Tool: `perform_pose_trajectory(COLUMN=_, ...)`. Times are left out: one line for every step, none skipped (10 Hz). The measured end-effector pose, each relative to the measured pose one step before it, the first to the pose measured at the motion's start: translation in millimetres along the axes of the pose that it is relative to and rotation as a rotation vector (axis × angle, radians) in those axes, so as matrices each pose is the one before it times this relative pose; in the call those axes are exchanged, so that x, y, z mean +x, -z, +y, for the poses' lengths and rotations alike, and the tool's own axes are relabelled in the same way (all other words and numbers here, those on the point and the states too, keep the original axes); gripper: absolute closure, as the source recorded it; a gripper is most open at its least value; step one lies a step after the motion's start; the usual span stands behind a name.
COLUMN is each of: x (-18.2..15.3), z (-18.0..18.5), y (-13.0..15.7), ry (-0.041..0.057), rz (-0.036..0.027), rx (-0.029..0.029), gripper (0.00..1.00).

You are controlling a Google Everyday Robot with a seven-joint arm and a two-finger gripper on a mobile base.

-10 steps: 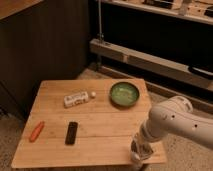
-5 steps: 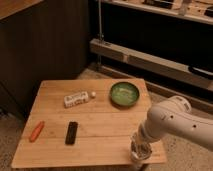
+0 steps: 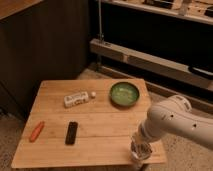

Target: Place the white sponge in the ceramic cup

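Camera view looks down on a wooden table (image 3: pixel 95 130), and neither a white sponge nor a ceramic cup can be made out anywhere on it. Closest to the job is the gripper (image 3: pixel 141 151), which hangs low over the table's near right corner, at the edge of the wood. Whether it is parted, closed or clamped on something cannot be told. Its white arm (image 3: pixel 172 121) rises from there and runs off to the right, beyond the table's right side.

Farther back on the table, near its far right corner, sits a green bowl (image 3: pixel 125 93). Just left of the bowl, and apart from it, a white bottle (image 3: pixel 76 99) lies on its side toward the middle of the far half, its cap end pointing at the bowl. On the table's near half, left of centre, a black remote (image 3: pixel 72 133) lies flat with its long side running front to back. Near the table's left edge an orange carrot (image 3: pixel 37 131) lies at a slight tilt, well apart from the remote.

Behind the table's far edge stand a dark wall and a metal shelf frame (image 3: pixel 150 57).
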Motion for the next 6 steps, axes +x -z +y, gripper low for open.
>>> perform_pose_trajectory(x=-0.21, z=-0.17, y=0.75, ry=0.00084, rz=-0.00089, rx=-0.00130, gripper=0.24)
perform_pose_trajectory(x=-0.34, z=0.00, y=0.51, ry=0.00181, rz=-0.00049, rx=-0.00075, gripper=0.20)
perform_pose_trajectory(x=0.23, z=-0.48, y=0.55, ry=0.00047, rz=-0.00036, rx=0.00155, gripper=0.20)
perform_pose_trajectory(x=0.84, z=-0.40, y=0.14, ry=0.00204, rz=0.00036, rx=0.00293, gripper=0.20)
perform_pose_trajectory(x=-0.04, z=-1.07, y=0.75, ry=0.00367, rz=-0.00710, rx=0.00621, gripper=0.20)
perform_pose_trajectory(x=0.01, z=-1.17, y=0.49, ry=0.00314, rz=-0.00428, rx=0.00537, gripper=0.20)
